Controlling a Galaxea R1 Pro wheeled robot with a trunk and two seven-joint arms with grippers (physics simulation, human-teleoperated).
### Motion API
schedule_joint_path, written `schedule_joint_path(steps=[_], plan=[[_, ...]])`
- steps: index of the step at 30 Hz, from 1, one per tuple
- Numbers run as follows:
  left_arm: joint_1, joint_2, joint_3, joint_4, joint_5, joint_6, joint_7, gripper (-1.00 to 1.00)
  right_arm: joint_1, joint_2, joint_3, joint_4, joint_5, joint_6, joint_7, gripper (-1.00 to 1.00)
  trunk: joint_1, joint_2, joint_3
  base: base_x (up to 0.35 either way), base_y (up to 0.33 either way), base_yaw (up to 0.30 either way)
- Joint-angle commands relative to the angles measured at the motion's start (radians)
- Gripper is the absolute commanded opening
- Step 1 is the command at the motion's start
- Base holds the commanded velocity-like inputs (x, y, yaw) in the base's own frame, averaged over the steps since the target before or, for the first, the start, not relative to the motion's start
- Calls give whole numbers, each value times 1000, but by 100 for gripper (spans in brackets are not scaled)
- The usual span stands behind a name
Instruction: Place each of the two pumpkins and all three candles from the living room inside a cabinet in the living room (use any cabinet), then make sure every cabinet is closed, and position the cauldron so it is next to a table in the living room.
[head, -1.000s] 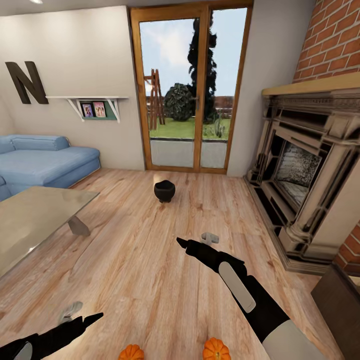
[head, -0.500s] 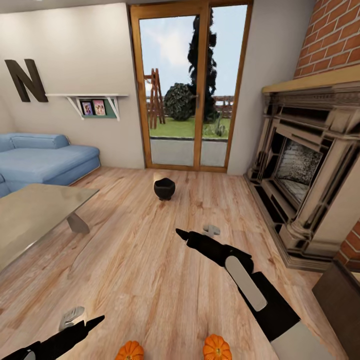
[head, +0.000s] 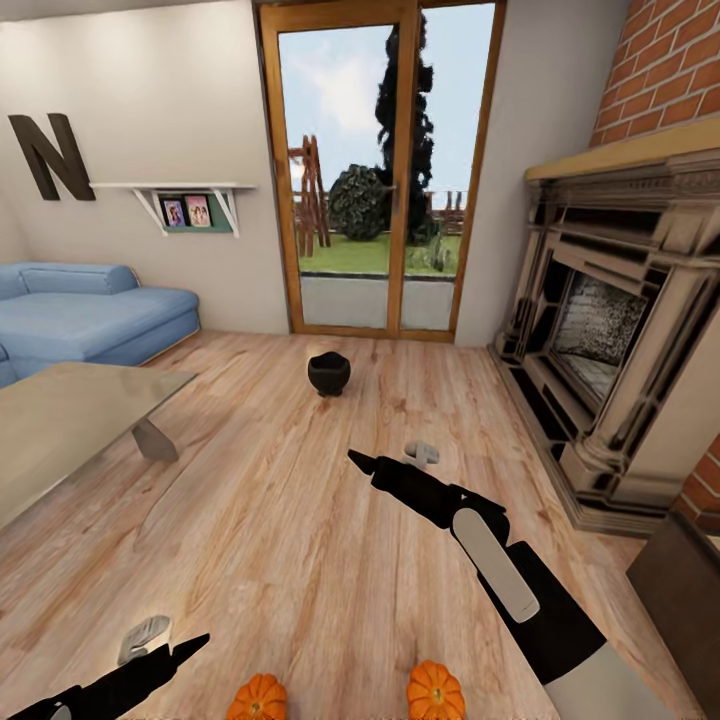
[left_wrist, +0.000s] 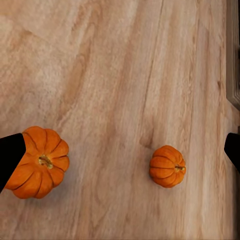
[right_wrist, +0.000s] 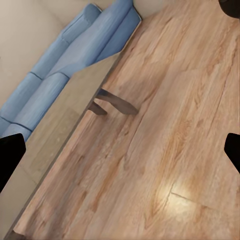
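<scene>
Both pumpkins (left_wrist: 167, 166) lie on the floor (head: 300, 520) under the spread left pincer (left_wrist: 120, 150). The right pincer (right_wrist: 120, 145) is spread too, with the cauldron (head: 328, 373) standing beyond it and the table (head: 70, 420) off to its side

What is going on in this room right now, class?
A two-armed robot stands on a wooden living-room floor, holding nothing. Two pumpkins, the left pumpkin and the right pumpkin, sit on the floor just in front of it. The left gripper hangs above them with jaws open; the right gripper, also open, reaches forward. The black cauldron sits near the glass door, apart from the coffee table.
</scene>
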Motion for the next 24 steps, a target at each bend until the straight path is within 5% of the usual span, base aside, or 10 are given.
schedule_joint_path(steps=[1, 24], plan=[[-1, 1, -4, 0, 11, 9, 0, 100, -1, -1, 2, -2, -6, 0, -5, 100, 4, -8, -4, 0, 0, 0], [0, 2, 34, -1, 16, 4, 27, 100, -1, 0, 25, -46, -5, 4, -5, 100, 92, -169, -76, 0, 0, 0]])
